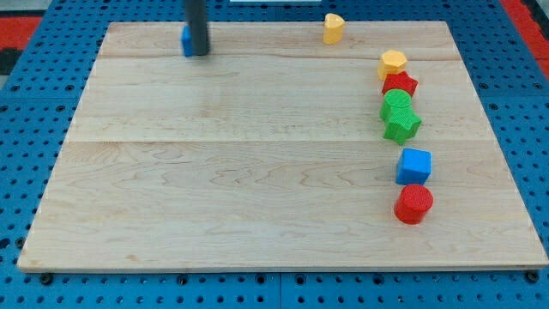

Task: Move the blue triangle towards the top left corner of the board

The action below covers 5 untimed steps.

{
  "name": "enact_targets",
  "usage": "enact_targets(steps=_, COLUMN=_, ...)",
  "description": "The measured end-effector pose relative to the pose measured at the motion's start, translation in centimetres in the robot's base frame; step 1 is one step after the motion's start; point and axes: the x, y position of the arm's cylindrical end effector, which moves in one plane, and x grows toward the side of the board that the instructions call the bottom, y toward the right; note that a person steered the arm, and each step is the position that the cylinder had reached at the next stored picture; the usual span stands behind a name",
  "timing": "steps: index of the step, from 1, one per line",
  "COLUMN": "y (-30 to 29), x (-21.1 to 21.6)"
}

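A blue block (185, 40), mostly hidden behind my rod so its shape is unclear, sits near the board's top edge, left of centre. My tip (197, 53) stands right against its right side. The wooden board (257, 189) fills most of the view; its top left corner lies a short way to the left of the block.
A yellow block (333, 27) sits at the top edge. Down the view's right side runs a line: yellow hexagon (393, 62), red star (400, 84), green block (396, 104), green star (401, 125), blue cube (414, 165), red cylinder (413, 204).
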Motion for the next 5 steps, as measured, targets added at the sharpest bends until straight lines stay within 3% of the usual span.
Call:
enact_targets(steps=1, y=3.2, x=0.4)
enact_targets(steps=2, y=7.0, x=-3.5)
enact_targets(steps=3, y=0.6, x=-5.3)
enact_targets(steps=5, y=-2.1, x=-2.7)
